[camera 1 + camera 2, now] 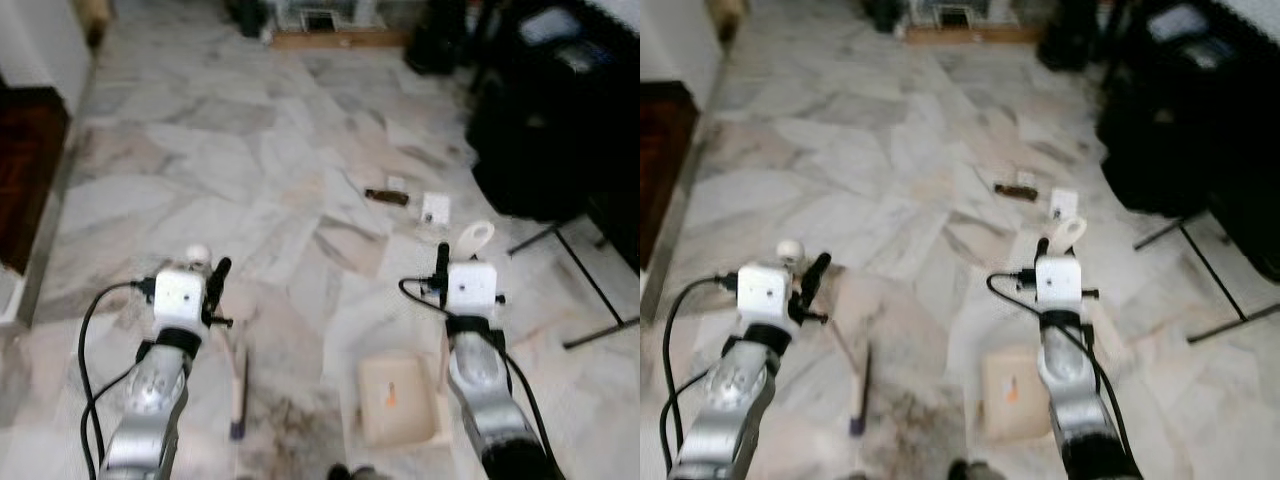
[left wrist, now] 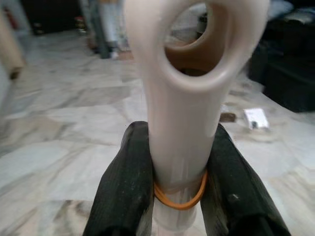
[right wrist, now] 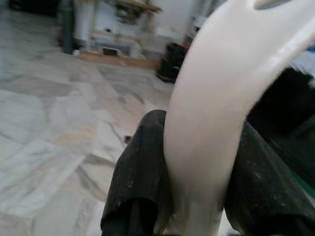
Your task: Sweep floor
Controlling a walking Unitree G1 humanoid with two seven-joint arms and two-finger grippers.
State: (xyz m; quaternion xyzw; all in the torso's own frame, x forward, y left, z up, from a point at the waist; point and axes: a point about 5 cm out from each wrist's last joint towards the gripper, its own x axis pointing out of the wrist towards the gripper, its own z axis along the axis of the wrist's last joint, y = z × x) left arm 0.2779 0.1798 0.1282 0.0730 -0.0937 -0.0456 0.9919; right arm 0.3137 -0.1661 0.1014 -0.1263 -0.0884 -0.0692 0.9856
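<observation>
pale veined marble floor (image 1: 250,160) runs to a far low wooden shelf (image 1: 335,38) — dark furniture (image 1: 540,120) on the right.

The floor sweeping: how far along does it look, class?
Done: both tools are gripped. The left gripper is shut on the broom handle; the right gripper is shut on the dustpan handle, with the dustpan resting on the floor. Left: the brown scrap and white litter ahead lie unswept.
</observation>
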